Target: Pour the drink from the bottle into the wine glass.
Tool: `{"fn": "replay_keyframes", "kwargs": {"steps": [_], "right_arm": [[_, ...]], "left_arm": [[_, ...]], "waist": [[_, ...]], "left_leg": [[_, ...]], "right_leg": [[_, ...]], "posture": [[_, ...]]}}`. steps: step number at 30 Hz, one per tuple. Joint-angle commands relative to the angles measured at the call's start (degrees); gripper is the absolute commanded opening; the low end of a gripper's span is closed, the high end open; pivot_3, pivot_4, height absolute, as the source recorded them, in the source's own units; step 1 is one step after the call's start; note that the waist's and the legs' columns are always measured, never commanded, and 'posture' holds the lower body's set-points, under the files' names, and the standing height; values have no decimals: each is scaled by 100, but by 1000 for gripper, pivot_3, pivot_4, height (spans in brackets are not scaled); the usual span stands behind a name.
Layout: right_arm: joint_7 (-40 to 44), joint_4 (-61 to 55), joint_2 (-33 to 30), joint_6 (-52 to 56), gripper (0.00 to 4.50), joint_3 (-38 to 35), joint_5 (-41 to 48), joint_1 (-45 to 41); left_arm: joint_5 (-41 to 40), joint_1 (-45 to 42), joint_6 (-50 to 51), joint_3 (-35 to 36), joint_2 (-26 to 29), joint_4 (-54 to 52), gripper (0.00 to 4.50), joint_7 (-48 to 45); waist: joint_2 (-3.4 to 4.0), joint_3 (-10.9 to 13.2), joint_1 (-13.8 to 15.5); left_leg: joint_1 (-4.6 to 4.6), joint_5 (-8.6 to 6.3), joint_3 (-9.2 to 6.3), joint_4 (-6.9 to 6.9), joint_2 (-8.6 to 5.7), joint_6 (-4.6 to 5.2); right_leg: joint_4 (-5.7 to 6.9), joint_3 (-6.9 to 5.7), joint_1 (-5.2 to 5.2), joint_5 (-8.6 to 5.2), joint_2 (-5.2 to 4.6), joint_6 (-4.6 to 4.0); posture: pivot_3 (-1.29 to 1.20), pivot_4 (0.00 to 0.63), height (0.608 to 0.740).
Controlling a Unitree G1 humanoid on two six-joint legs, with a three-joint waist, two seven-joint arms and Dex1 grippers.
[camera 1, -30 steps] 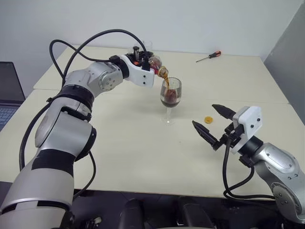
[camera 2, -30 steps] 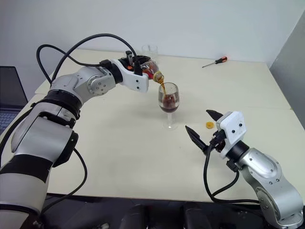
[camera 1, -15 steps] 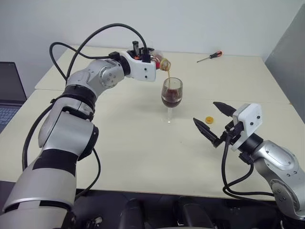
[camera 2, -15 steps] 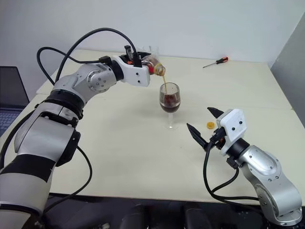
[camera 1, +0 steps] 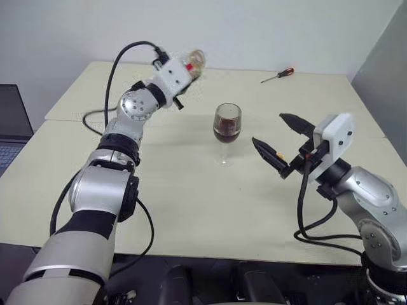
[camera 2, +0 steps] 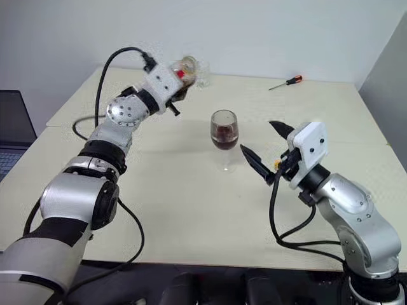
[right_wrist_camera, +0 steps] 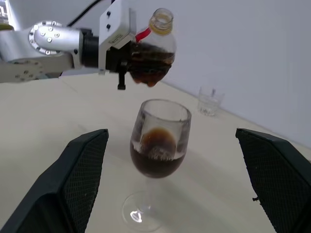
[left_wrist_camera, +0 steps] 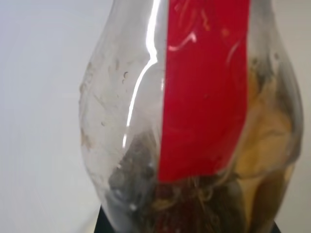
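My right gripper (camera 1: 283, 145) hangs spread and empty just beside the wine glass (camera 1: 227, 130), drink (camera 1: 226, 133) low in its bowl. Beyond, my left gripper (camera 2: 170, 86) clamps the bottle (right_wrist_camera: 151, 54), mouth up; I should keep it level and carry it clear of the rim.

A screwdriver (camera 1: 278, 75) (red handle) and a laptop (camera 1: 11, 121) flank the table (camera 1: 191, 210).

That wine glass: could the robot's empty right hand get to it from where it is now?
Probably yes. The right gripper is open beside the wine glass, with bare table between them.
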Motion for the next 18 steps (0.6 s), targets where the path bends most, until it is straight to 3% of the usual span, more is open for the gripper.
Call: {"fn": "replay_keyframes", "kwargs": {"steps": [1, 7, 18], "right_arm": [[15, -1, -100, 820, 4500, -26, 736, -551], [-108, 295, -301, 2145, 4500, 179, 1443, -1579], [396, 1242, -176, 2120, 4500, 1198, 921, -2678]], "left_arm": [[-751, 299, 759, 690, 90, -380, 791, 96], [-1448, 1451, 1431, 1398, 127, -1255, 791, 341], [-1695, 2745, 2036, 1686, -115, -2480, 791, 1094]], "waist": [[0, 0, -13], [0, 0, -8], [-6, -4, 66]], "left_leg": [[2, 0, -1, 0, 1, 0], [-2, 0, 2, 2, 6, 0], [-16, 0, -3, 3, 6, 0]], "right_leg": [[2, 0, 1, 1, 1, -2], [4, 0, 0, 3, -6, -6], [-5, 0, 0, 3, -12, -7]], "posture": [[0, 150, 740], [0, 150, 740], [0, 150, 740]]}}
